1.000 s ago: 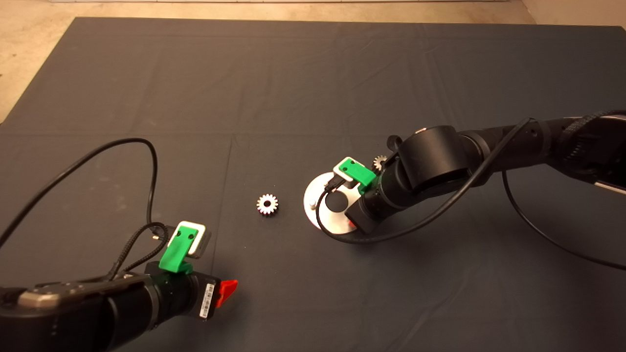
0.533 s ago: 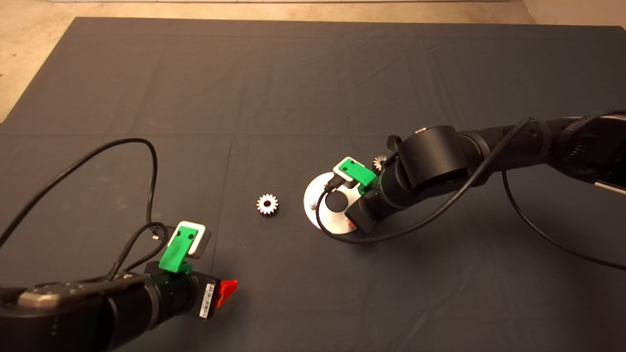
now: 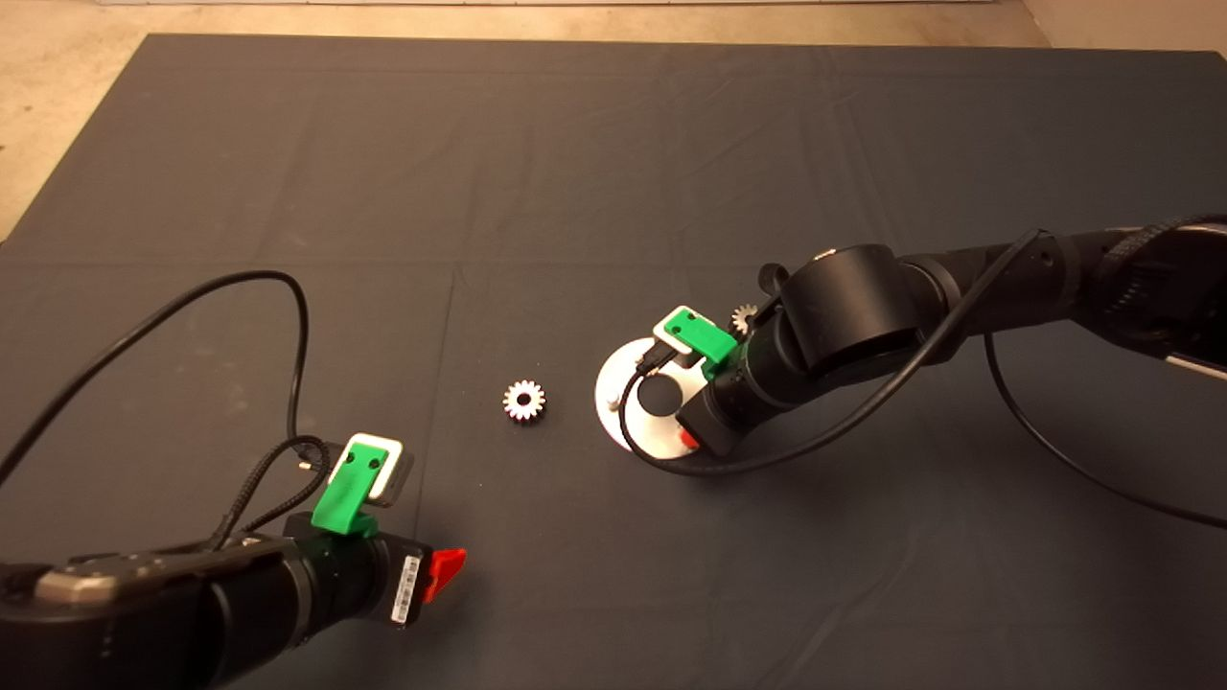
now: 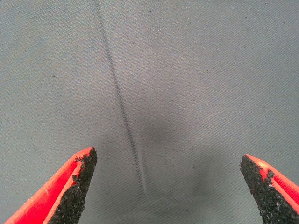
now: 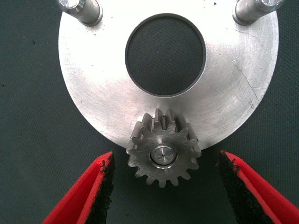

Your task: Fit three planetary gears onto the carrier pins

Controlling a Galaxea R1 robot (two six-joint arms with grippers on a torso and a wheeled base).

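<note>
The right claw (image 5: 163, 186) hangs released over the carrier disc (image 5: 233, 102), its red fingers (image 5: 100, 186) spread either side of a planetary gear (image 5: 163, 147) without touching it. That gear sits seated on a carrier pin (image 5: 163, 155) at the disc's rim; two other pins (image 5: 79, 10) stand bare. A second gear (image 3: 524, 400) lies on the mat (image 3: 479, 192) beside the disc, a third (image 3: 743, 316) behind the right arm. The left claw (image 4: 168, 186) waits released near the counter's front left edge

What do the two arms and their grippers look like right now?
Both arms are black and cylindrical with looping black cables. The left gripper and right gripper have red fingers with rough black pads. Each wrist carries a green bracket; the left wrist bears a barcode label.
</note>
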